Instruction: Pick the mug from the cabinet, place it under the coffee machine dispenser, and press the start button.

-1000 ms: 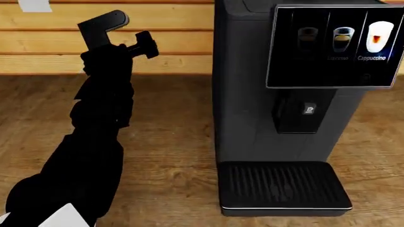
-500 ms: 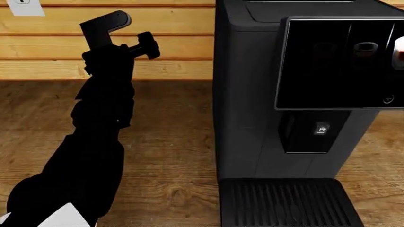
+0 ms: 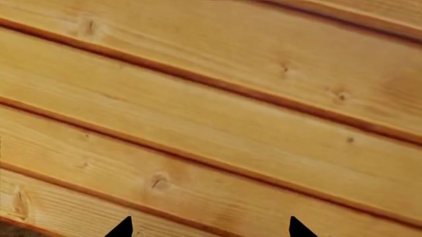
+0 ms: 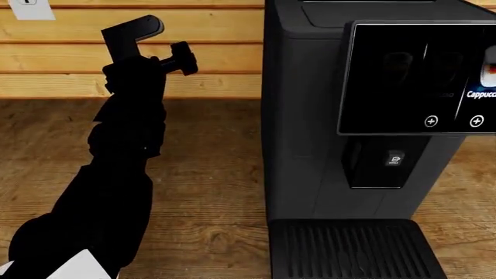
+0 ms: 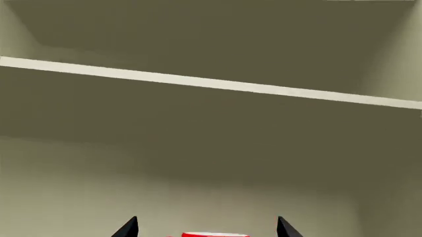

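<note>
The right claw [image 5: 207, 228] is open inside the cabinet [image 5: 211, 148], with the mug [image 5: 209, 234] between its tips. The left claw [image 3: 209, 228] is open and empty.

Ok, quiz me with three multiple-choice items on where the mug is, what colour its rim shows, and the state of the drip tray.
1. Where does the mug show?
A. on the drip tray
B. between the right tool's fingertips, inside the cabinet
C. in the left tool

2. What colour is the mug's visible rim?
A. red
B. blue
C. green

3. What is the state of the drip tray under the dispenser?
A. holds a mug
B. bare
C. covered by the left arm

Answers: 1 B, the right wrist view shows it at the picture's edge between the right tool tips, with a cabinet shelf behind. 2 A, a red edge shows there. 3 B, the head view shows only black slots, while the left tool is raised by the plank wall.
</note>
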You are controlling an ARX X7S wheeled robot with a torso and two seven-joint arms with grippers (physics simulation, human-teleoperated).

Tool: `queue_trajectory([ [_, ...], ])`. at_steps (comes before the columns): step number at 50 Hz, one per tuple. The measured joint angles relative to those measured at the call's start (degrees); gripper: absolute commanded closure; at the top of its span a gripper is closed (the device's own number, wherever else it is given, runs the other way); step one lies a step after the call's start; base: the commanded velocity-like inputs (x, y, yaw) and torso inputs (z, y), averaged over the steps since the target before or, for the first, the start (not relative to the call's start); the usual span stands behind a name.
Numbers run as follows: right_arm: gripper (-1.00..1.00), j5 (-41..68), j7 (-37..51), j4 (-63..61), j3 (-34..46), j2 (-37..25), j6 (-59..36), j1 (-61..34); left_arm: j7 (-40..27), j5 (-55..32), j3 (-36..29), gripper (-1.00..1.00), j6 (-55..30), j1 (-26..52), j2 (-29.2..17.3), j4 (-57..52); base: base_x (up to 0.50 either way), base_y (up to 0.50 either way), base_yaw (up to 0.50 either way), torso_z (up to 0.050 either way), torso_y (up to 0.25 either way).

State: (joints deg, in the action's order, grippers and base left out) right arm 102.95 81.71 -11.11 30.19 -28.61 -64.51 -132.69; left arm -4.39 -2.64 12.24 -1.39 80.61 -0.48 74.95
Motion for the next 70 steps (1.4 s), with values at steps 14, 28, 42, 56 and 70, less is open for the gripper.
queue_trajectory([
  [14, -1.0, -6.7, -7.3, 12.5, -1.4, 2.9, -2.6, 4.9, -0.4, 0.1, -0.5, -1.0, -0.3, 0.0, 0.0, 0.0, 0.0, 0.0, 0.0, 0.0, 0.0],
  [28, -1.0, -9.1, -10.3, 18.4, -0.5, 3.4, -3.0, 8.9, -0.4, 0.0, -0.9, -1.0, -0.3, -0.1, 0.0, 0.0, 0.0, 0.0, 0.0, 0.0, 0.0],
  [42, -1.0, -12.8, -15.0, 23.0, 0.5, 3.9, -1.4, 9.8, -0.3, -0.1, -1.4, -1.0, -0.3, -0.1, 0.0, 0.0, 0.0, 0.0, 0.0, 0.0, 0.0],
  [56, -1.0, -15.9, -20.1, 27.4, 0.6, 4.6, 0.9, 9.4, -0.2, -0.3, -1.7, -1.0, -0.1, -0.2, 0.0, 0.0, 0.0, 0.0, 0.0, 0.0, 0.0],
  [70, 1.0, -22.1, -24.4, 29.0, 1.3, 5.6, 0.5, 9.0, -0.2, -0.3, -2.0, -1.0, 0.1, -0.2, 0.0, 0.0, 0.01, 0.0, 0.0, -0.001, 0.0],
])
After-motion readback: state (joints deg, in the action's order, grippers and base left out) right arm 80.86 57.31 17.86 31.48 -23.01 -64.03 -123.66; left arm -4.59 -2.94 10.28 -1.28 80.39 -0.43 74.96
